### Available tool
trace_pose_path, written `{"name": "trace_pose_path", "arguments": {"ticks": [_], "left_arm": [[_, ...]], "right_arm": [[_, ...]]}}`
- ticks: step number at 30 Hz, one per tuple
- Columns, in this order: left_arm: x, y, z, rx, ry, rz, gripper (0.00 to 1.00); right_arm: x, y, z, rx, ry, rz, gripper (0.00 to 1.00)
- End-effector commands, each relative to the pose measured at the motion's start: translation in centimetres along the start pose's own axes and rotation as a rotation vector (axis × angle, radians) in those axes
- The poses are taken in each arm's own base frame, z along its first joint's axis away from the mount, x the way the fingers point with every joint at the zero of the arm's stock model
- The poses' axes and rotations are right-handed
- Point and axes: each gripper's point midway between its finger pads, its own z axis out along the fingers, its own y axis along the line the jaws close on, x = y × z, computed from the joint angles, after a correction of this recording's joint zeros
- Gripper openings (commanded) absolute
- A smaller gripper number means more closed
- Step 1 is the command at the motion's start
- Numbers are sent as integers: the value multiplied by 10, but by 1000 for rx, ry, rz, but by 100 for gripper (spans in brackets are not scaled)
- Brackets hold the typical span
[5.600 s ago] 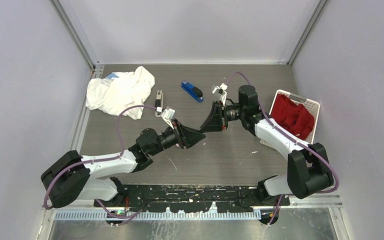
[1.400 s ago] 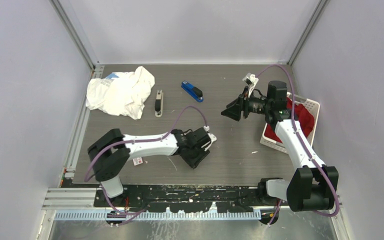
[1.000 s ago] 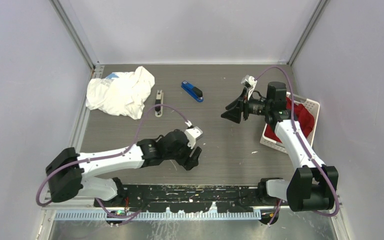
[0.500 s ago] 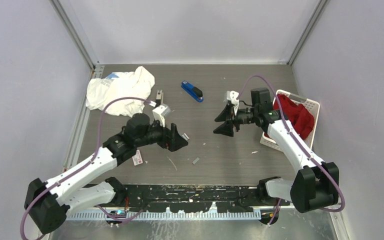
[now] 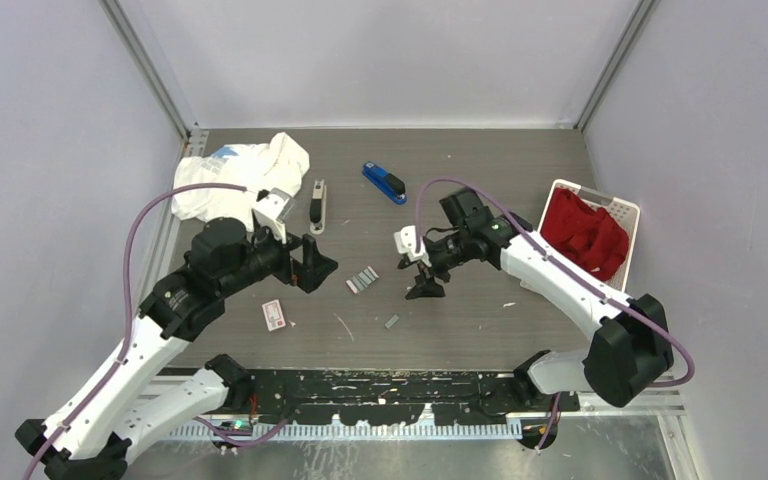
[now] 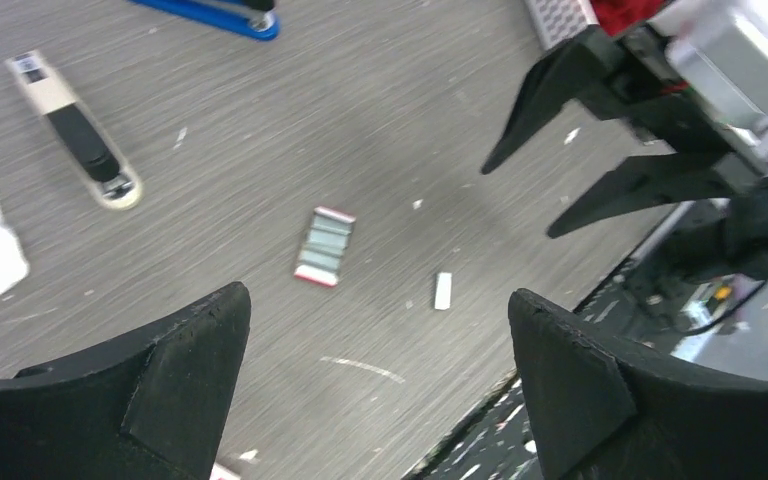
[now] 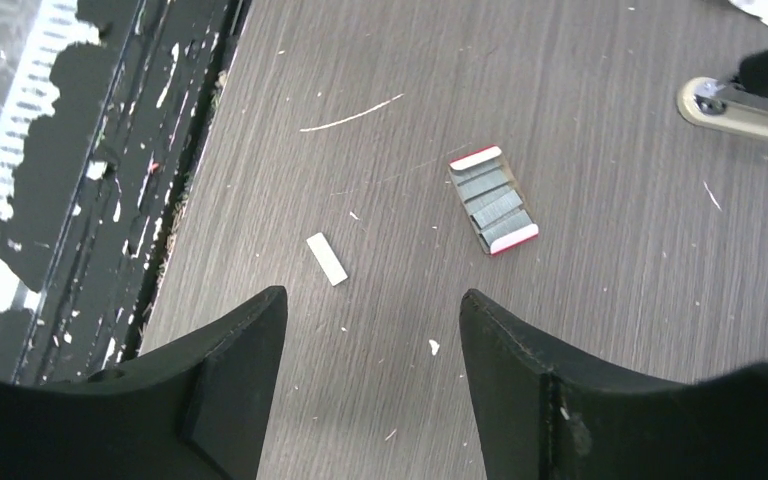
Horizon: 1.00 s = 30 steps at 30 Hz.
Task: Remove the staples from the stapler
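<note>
Our left pincer (image 6: 375,305) hangs released, wide and empty, above the counter (image 5: 480,180). Our right pincer (image 7: 372,300) is released too, with nothing between its fingers. Between the two, flat on the counter, lie the staples (image 5: 363,280): grey strips side by side, with red edging at both ends. One loose strip (image 5: 392,321) sits nearer the front edge. The beige stapler (image 5: 317,206) and the blue stapler (image 5: 384,182) lie further back, apart from both pincers. We judge that staples are already out, but we cannot tell whether either stapler holds more.
</note>
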Motion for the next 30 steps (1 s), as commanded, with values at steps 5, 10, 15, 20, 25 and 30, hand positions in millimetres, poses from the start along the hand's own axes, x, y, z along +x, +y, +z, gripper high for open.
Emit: {"name": "trace_pose_path", "arguments": {"ticks": [5,10,15,20,25,30], "left_arm": [[7,50,-26,-256,64,189,99],[23,71,-23,-335,85,196,99],[19,76,-27,-364,46,189,99],[13,83,-33,-385,9,163,100],[10,85,-37,-396,-19,153,99],[8,87,-39,-403,-33,142,100]], "right_arm": [[13,6,20,-42,138,-136,69],[29,16,30,-78,196,-154,69],[42,27,46,-132,273,-175,67],[49,28,56,-134,330,-166,66],[60,25,64,-116,386,-160,64],[63,31,84,-133,429,-177,61]]}}
